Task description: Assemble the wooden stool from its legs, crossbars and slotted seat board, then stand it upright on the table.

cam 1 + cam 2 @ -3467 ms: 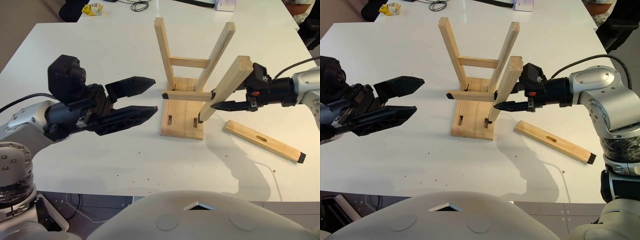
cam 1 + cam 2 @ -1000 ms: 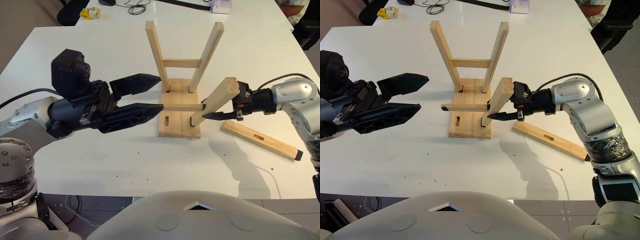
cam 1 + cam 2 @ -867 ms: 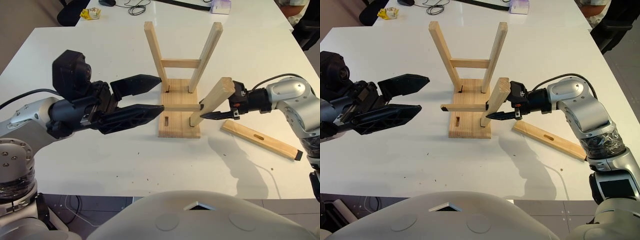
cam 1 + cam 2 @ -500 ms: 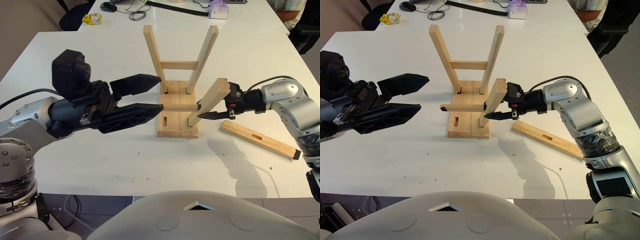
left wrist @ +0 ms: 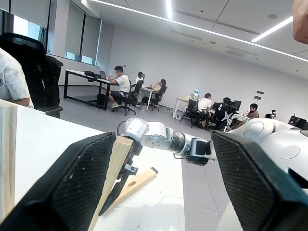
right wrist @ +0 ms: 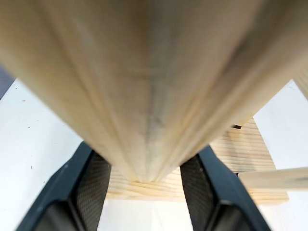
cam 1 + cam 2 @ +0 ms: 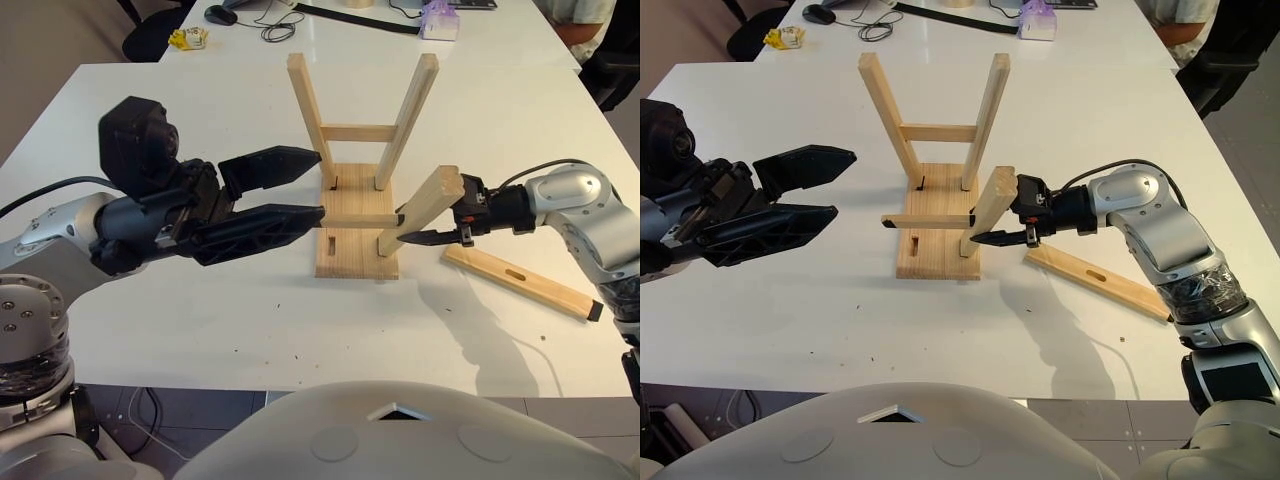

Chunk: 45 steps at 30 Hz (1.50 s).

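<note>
Right gripper point(image 7: 415, 228) was clamped on a tilted pale wooden leg point(image 7: 428, 200). Its foot apparently met the slotted wooden seat board point(image 7: 350, 262) at the white tabletop's point(image 7: 200, 300) centre. Left gripper point(image 7: 318, 185), fingers apart, hung near the thin wooden crossbar point(image 7: 362, 217).

Arms point(image 7: 580, 195): silver-grey rounded shells, round screwed joint caps, thin black cables point(image 7: 40, 195). Left gripper point(image 7: 319, 185) & right gripper point(image 7: 415, 228): black, long tapered fingers point(image 7: 265, 165), dimpled pads point(image 5: 86, 183). Bulky black cam block point(image 7: 135, 140) on left wrist.
</note>
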### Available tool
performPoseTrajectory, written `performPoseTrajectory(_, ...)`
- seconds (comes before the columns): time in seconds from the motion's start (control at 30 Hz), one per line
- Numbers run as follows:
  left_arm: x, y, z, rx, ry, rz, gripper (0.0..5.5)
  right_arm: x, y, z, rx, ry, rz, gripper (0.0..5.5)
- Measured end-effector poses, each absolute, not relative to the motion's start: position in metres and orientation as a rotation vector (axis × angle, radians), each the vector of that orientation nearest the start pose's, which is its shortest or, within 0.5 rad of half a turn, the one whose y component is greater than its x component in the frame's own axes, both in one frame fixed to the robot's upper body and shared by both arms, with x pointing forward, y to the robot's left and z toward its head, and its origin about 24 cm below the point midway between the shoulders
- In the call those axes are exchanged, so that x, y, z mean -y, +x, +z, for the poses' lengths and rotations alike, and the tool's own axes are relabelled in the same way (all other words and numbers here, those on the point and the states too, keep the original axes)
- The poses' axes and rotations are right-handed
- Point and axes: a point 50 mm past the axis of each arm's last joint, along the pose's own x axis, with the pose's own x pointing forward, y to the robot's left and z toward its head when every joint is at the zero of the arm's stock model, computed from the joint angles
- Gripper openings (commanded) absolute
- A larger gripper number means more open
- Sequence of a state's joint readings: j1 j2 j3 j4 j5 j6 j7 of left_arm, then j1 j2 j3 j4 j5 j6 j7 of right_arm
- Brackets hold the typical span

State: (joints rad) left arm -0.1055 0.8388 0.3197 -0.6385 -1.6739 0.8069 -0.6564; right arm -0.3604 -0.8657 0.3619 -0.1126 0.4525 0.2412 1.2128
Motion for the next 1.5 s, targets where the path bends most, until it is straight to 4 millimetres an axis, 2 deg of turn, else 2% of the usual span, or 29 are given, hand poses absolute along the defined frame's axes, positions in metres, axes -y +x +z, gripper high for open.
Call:
performPoseTrajectory(0.27, -0.170, 0.176, 0.224, -0.035, -0.451, -1.439, 3.69, 0.170, 0.254, 0.116, -0.317, -0.424, 1.506, 2.05)
performPoseTrajectory(0.3, -0.170, 0.176, 0.224, -0.035, -0.451, -1.439, 3.69, 0.170, 0.254, 0.115, -0.316, -0.421, 1.503, 2.41)
performPoseTrajectory(0.33, -0.170, 0.176, 0.224, -0.035, -0.450, -1.439, 3.69, 0.169, 0.255, 0.115, -0.313, -0.415, 1.502, 2.50)
performPoseTrajectory(0.37, -0.170, 0.175, 0.224, -0.035, -0.449, -1.441, 3.69, 0.171, 0.254, 0.102, -0.390, -0.444, 1.478, 2.65)
performPoseTrajectory(0.4, -0.169, 0.175, 0.224, -0.035, -0.448, -1.441, 3.69, 0.177, 0.248, 0.074, -0.535, -0.436, 1.441, 2.79)
performPoseTrajectory(0.43, -0.169, 0.175, 0.224, -0.036, -0.447, -1.440, 3.69, 0.184, 0.229, 0.038, -0.714, -0.378, 1.429, 2.91)
performPoseTrajectory(0.6, -0.169, 0.175, 0.224, -0.039, -0.445, -1.435, 3.69, 0.169, 0.230, 0.036, -0.676, -0.363, 1.444, 3.64)
performPoseTrajectory(0.8, -0.171, 0.176, 0.225, -0.042, -0.438, -1.432, 3.69, 0.170, 0.227, 0.037, -0.682, -0.350, 1.428, 3.64)
performPoseTrajectory(0.93, -0.176, 0.176, 0.231, -0.017, -0.428, -1.418, 3.69, 0.199, 0.224, 0.050, -0.756, -0.388, 1.385, 3.64)
performPoseTrajectory(0.97, -0.178, 0.176, 0.234, -0.001, -0.421, -1.406, 3.69, 0.215, 0.222, 0.059, -0.784, -0.407, 1.354, 3.64)
performPoseTrajectory(1.03, -0.180, 0.176, 0.236, 0.012, -0.413, -1.384, 3.69, 0.228, 0.223, 0.073, -0.778, -0.419, 1.332, 3.64)
performPoseTrajectory(1.13, -0.183, 0.170, 0.235, 0.027, -0.409, -1.333, 3.69, 0.254, 0.229, 0.109, -0.753, -0.474, 1.258, 3.64)
performPoseTrajectory(1.27, -0.182, 0.161, 0.231, 0.037, -0.416, -1.277, 3.69, 0.268, 0.234, 0.144, -0.719, -0.501, 1.233, 3.64)
performPoseTrajectory(1.37, -0.181, 0.155, 0.229, 0.050, -0.419, -1.252, 3.69, 0.279, 0.233, 0.154, -0.755, -0.516, 1.234, 3.64)
performPoseTrajectory(1.5, -0.182, 0.150, 0.228, 0.067, -0.425, -1.211, 3.69, 0.308, 0.227, 0.162, -0.902, -0.620, 1.215, 3.64)
